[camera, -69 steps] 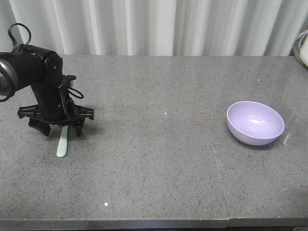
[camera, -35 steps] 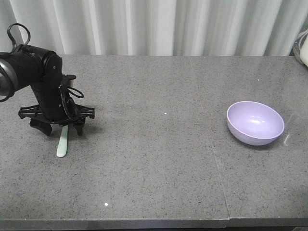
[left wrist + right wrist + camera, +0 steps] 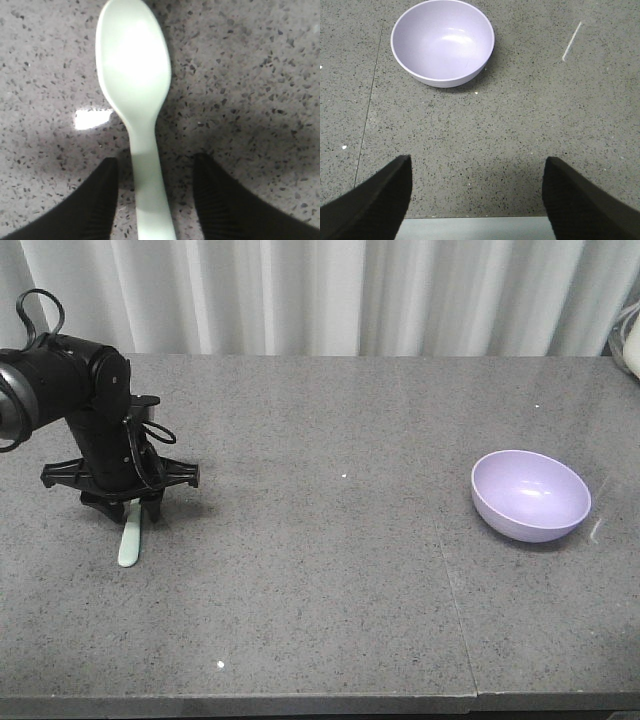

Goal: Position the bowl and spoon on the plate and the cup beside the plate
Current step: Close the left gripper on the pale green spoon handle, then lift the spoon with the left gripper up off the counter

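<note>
Left pincer [image 3: 155, 160] is partly shut and closing astride the handle of the small mint-green plastic spoon [image 3: 136, 90], laid flat on the grey speckled surface [image 3: 320, 570], well apart from the glossy lavender plastic bowl [image 3: 530, 495]; closure should be made low and centred so the thin handle isn't flicked.

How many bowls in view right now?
1. The bowl sits upright on the table, toward its right side, ahead of the right gripper. Others could lie outside the frames.
</note>
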`<state>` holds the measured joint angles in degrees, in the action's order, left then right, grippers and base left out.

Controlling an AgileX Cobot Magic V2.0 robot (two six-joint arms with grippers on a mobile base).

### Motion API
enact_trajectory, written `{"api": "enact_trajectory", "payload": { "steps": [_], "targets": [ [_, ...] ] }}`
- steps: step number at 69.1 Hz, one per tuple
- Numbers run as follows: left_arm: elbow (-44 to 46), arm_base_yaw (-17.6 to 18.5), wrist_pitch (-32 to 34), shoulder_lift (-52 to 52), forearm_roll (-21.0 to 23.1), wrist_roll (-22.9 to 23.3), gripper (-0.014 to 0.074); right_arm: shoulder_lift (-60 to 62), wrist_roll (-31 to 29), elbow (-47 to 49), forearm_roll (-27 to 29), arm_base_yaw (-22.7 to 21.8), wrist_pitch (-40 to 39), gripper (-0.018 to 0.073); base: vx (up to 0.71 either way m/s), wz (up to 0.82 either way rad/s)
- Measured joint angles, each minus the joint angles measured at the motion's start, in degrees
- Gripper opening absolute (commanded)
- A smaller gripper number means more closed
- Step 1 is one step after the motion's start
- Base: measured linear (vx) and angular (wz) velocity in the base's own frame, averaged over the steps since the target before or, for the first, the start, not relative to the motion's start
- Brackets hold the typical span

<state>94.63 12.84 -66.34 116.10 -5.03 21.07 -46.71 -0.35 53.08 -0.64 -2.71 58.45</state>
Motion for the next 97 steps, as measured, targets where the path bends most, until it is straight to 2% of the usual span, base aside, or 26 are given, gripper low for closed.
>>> {"api": "enact_trajectory", "payload": {
  "steps": [19, 43, 57, 82, 97],
  "targets": [
    [0.0, 0.0, 2.5, 0.0, 0.0, 0.0, -0.0008, 0.0, 0.0, 0.0, 0.0, 0.0, 0.0, 0.0536, 0.00, 0.00],
    [0.0, 0.0, 4.1, -1.7, 0.0, -1.6, -0.0008, 0.0, 0.0, 0.0, 0.0, 0.0, 0.0, 0.0536, 0.00, 0.00],
    [0.0, 0.0, 3.7, -9.9, 0.0, -2.4, -0.0008, 0.0, 0.0, 0.0, 0.0, 0.0, 0.0, 0.0536, 0.00, 0.00],
    [0.0, -0.1, -4.5, -26.7, 0.0, -4.7, -0.0008, 0.0, 0.0, 0.0, 0.1, 0.0, 0.0, 0.0536, 0.00, 0.00],
    [-0.2, -0.1, -5.7, -37.1, 0.0, -6.1, -0.0008, 0.0, 0.0, 0.0, 0.6, 0.0, 0.0, 0.0536, 0.00, 0.00]
  ]
}}
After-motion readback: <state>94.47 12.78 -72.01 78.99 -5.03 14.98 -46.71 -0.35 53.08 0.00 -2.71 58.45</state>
